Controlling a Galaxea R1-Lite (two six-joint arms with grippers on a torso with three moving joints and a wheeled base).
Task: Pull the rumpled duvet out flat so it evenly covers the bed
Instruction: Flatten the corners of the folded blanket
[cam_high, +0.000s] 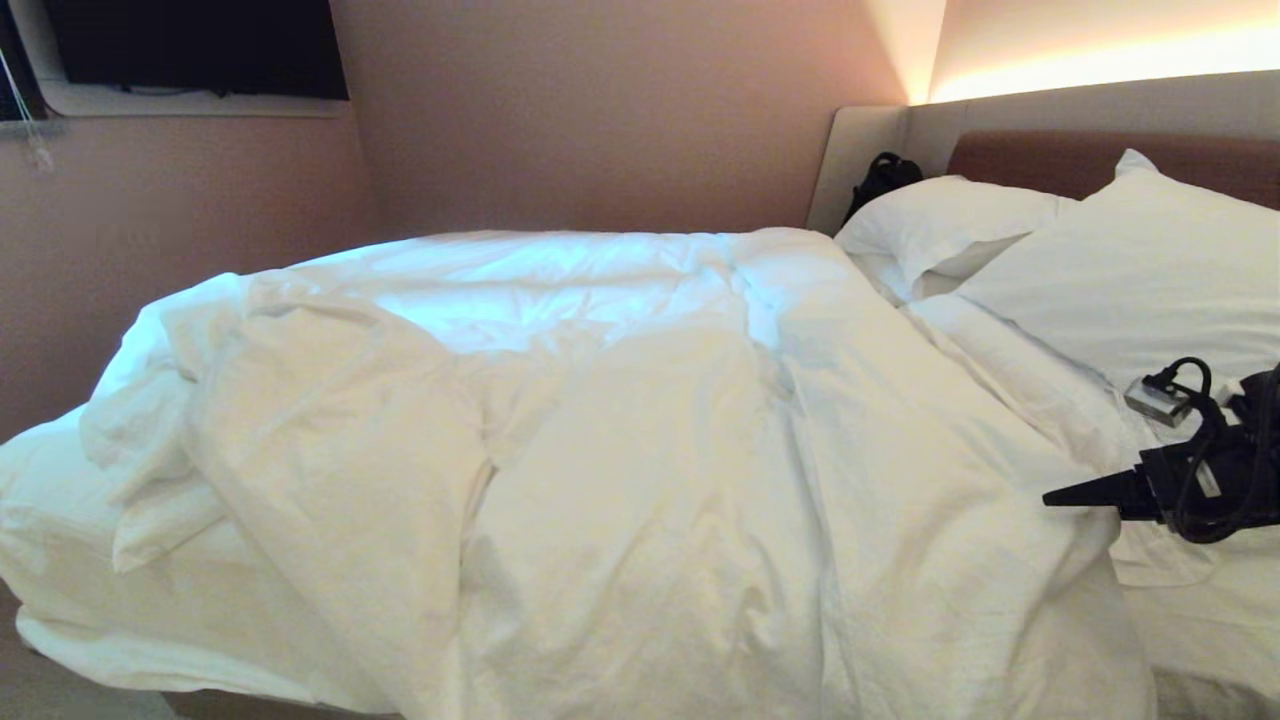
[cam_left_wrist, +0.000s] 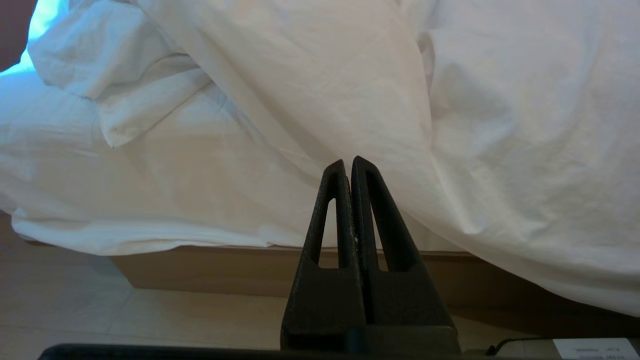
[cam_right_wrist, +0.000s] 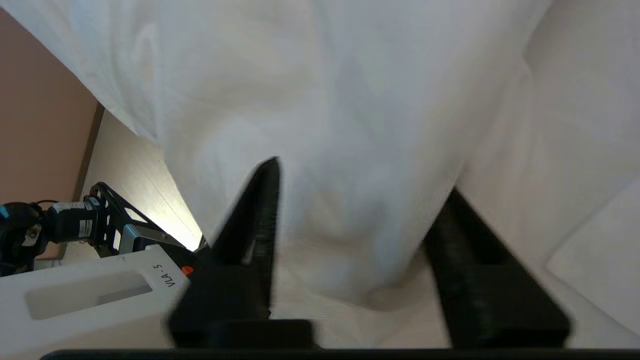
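Observation:
The white duvet (cam_high: 640, 420) lies rumpled over the bed (cam_high: 60, 560), bunched in thick folds toward the bed's left end and hanging over the near side. My right gripper (cam_high: 1060, 495) reaches in from the right edge, level with the duvet's edge near the pillows. In the right wrist view the right gripper (cam_right_wrist: 361, 175) is open, its jaws wide apart with a fold of duvet (cam_right_wrist: 350, 150) between them and cloth draped over one fingertip. My left gripper (cam_left_wrist: 348, 162) hangs low beside the bed, shut and empty, pointing at the overhanging duvet (cam_left_wrist: 350, 75).
Two white pillows (cam_high: 940, 225) (cam_high: 1130, 270) lean on the brown headboard (cam_high: 1050, 160). A black bag (cam_high: 880, 180) sits in the far corner. The tan wooden bed base (cam_left_wrist: 210, 270) and floor show below the duvet. My own white body (cam_right_wrist: 85, 295) is close to the bed.

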